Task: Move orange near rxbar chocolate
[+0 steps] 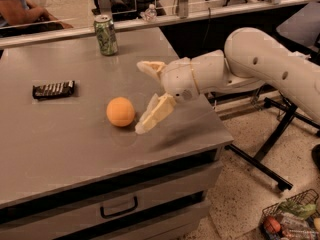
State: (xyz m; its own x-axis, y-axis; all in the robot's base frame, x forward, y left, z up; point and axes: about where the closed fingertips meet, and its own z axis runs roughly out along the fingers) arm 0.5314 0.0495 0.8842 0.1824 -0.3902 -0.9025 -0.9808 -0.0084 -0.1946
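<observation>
Gripper [141, 97], fingers spread wide and empty, hangs between orange [120, 111] and right edge of counter [60, 159]; orange looks firm, smooth, likely to roll, so pinch across its middle.

One orange [120, 111], one rxbar chocolate [53, 89], one can [106, 34] — one gripper [141, 97] beside orange

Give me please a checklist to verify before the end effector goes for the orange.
1. End effector open: ok, fingers spread wide.
2. End effector lined up with orange: ok, close on its right side.
3. Orange free on table: ok, nothing leans on it.
4. Rxbar chocolate in view: ok, lies flat, left of the orange.
5. Green can off the path: ok, stands at the far edge.
6. Lower finger above table: ok, clear of it.
</observation>
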